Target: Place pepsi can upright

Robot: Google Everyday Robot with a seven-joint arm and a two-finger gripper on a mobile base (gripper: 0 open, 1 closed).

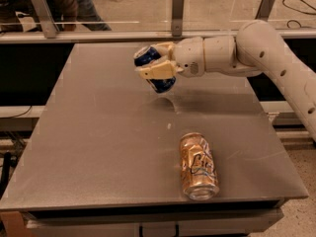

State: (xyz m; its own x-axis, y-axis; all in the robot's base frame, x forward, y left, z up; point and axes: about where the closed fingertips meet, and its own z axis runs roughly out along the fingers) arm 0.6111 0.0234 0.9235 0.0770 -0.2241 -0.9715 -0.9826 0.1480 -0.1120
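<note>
The pepsi can, dark blue with silver ends, is held in the air above the far middle of the grey table. It is tilted, its top end pointing up and to the left. My gripper is shut on the can, with one cream finger across its front and the other behind it. The white arm reaches in from the right.
A larger gold-bronze can with script lettering lies on its side near the table's front right edge. A glass barrier with metal posts runs along the table's far edge. A person stands behind it at the left.
</note>
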